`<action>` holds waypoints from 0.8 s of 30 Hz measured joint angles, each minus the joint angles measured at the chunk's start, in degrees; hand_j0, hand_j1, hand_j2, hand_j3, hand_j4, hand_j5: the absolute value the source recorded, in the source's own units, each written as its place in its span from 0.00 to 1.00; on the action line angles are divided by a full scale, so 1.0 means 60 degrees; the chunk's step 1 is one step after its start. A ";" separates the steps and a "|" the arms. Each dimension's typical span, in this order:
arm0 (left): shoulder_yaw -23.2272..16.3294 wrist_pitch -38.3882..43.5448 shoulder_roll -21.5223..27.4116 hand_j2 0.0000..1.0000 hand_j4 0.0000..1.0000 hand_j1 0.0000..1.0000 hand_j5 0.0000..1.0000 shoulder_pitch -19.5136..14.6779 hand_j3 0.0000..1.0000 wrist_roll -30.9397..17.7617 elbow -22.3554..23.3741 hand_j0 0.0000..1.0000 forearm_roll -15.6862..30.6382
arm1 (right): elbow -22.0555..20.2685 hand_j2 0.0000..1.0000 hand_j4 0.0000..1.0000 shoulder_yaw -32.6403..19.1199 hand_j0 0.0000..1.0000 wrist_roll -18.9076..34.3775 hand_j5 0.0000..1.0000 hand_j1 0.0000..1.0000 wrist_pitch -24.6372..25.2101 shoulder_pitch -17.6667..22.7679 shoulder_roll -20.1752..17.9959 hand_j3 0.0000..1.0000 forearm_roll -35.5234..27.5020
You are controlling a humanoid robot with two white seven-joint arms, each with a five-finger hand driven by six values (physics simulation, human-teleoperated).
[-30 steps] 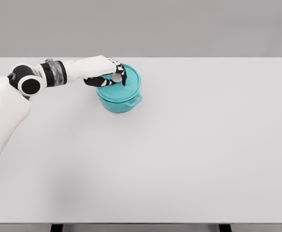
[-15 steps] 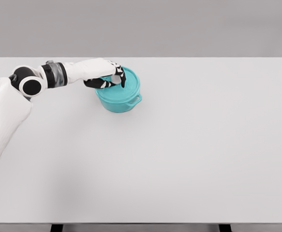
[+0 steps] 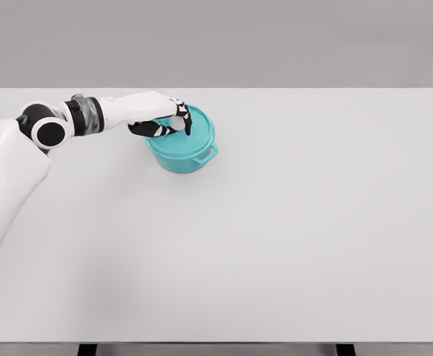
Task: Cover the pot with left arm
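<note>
A teal pot (image 3: 181, 159) with a side handle stands on the table's far left part. Its teal lid (image 3: 200, 134) lies on top of it and looks level with the rim. My left hand (image 3: 173, 120) hangs over the lid's left side, black fingers (image 3: 187, 119) curled round the pale knob. The white left arm (image 3: 90, 115) reaches in from the left edge. The right arm is out of view.
The white table (image 3: 291, 222) spreads wide to the right and front of the pot; its far edge runs just behind the pot.
The lid has shifted slightly left and down and now sits squarely on the pot. My left hand moved with it and stays curled at the knob.
</note>
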 measured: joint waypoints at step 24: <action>0.0027 0.0006 -0.0118 0.60 0.60 0.60 0.60 -0.0132 0.60 0.0002 0.0149 0.60 0.0005 | 0.0002 1.00 1.00 0.0000 1.00 0.0000 1.00 1.00 0.0000 0.0000 0.0000 1.00 0.0000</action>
